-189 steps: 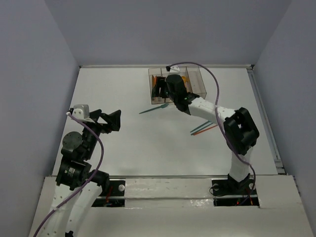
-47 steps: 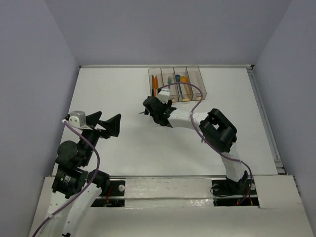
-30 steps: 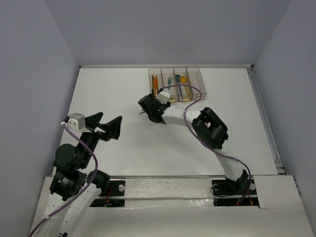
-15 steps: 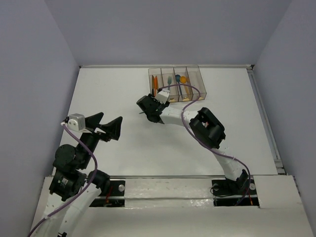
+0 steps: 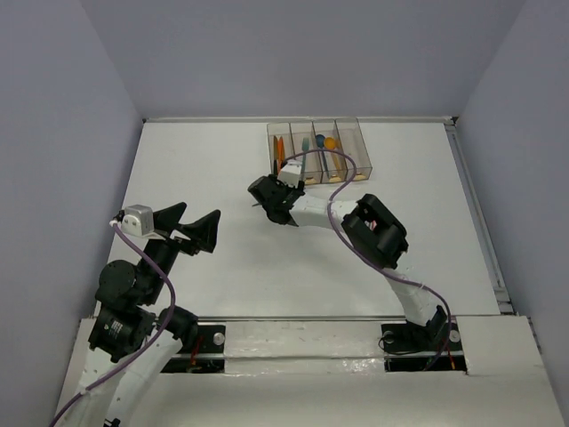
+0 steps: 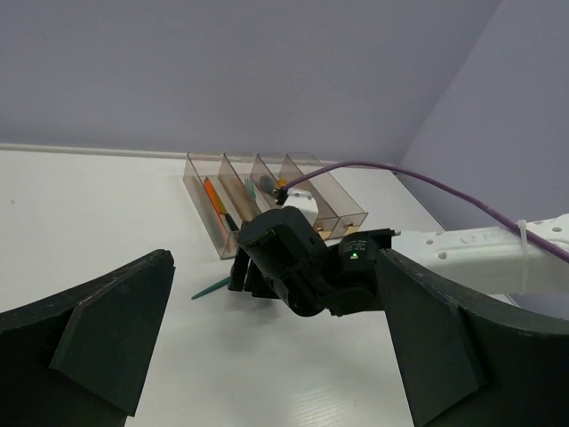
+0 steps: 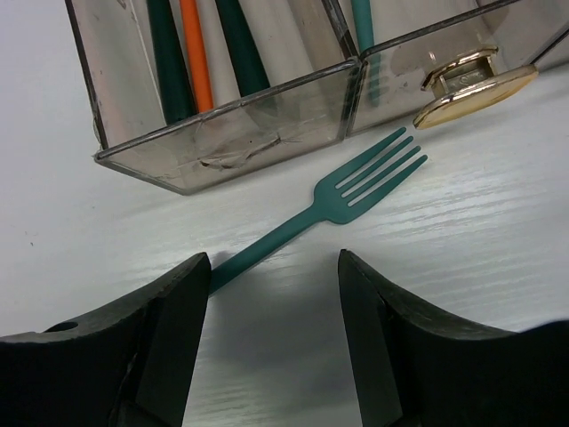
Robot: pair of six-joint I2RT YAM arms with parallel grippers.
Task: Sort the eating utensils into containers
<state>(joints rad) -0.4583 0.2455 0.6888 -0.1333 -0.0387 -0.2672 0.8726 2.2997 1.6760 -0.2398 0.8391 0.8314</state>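
Right claw (image 7: 271,269) agape over handle of teal fork (image 7: 345,194), beside containers (image 7: 222,135).

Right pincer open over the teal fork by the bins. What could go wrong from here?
The teal plastic fork lies flat on the table; the right pincer may close above it and miss.
Its handle end sits close to one finger, off-centre, so closing could spin it instead of gripping.
The tines lie near the front wall of the clear plastic bins; a shoved fork could jam there.
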